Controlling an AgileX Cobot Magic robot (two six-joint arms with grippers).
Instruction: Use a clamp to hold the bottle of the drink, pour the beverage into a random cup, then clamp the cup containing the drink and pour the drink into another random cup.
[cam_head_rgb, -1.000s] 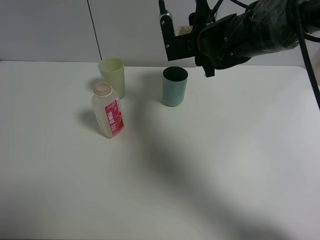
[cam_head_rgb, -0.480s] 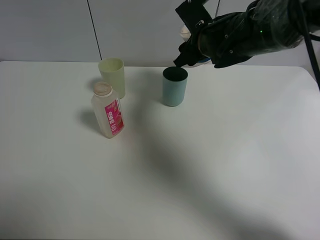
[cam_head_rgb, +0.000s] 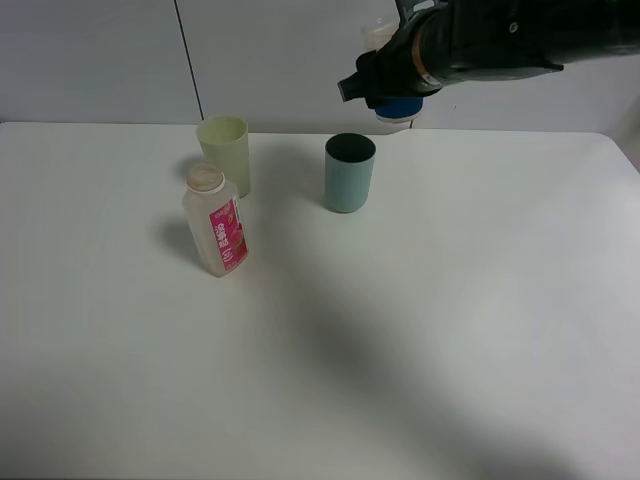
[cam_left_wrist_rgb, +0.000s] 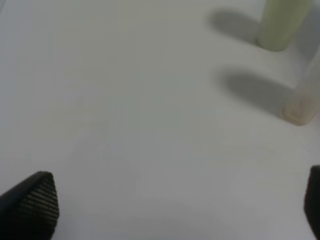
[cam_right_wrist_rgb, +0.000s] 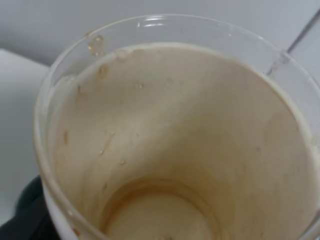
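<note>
My right gripper (cam_head_rgb: 395, 85) is shut on the blue-banded whitish cup (cam_head_rgb: 400, 107), holding it high above the table, just behind and to the right of the teal cup (cam_head_rgb: 350, 172). The right wrist view looks into the held cup (cam_right_wrist_rgb: 175, 140): a thin brown film of the beverage (cam_right_wrist_rgb: 150, 210) coats its wall and bottom. The bottle of the drink (cam_head_rgb: 214, 220) stands upright at the left, looking empty. My left gripper (cam_left_wrist_rgb: 172, 210) hovers open over bare table, with the bottle's base (cam_left_wrist_rgb: 301, 102) beyond it. The teal cup's inside is dark, and I cannot see what it holds.
A pale yellow-green cup (cam_head_rgb: 224, 152) stands right behind the bottle, and its lower part (cam_left_wrist_rgb: 280, 25) shows in the left wrist view. The white table (cam_head_rgb: 400, 330) ends at a grey wall at the back.
The right wrist has rolled and shifted slightly right, bringing the held cup from a tilt over the teal cup to a more upright stand. The things on the table stayed put.
</note>
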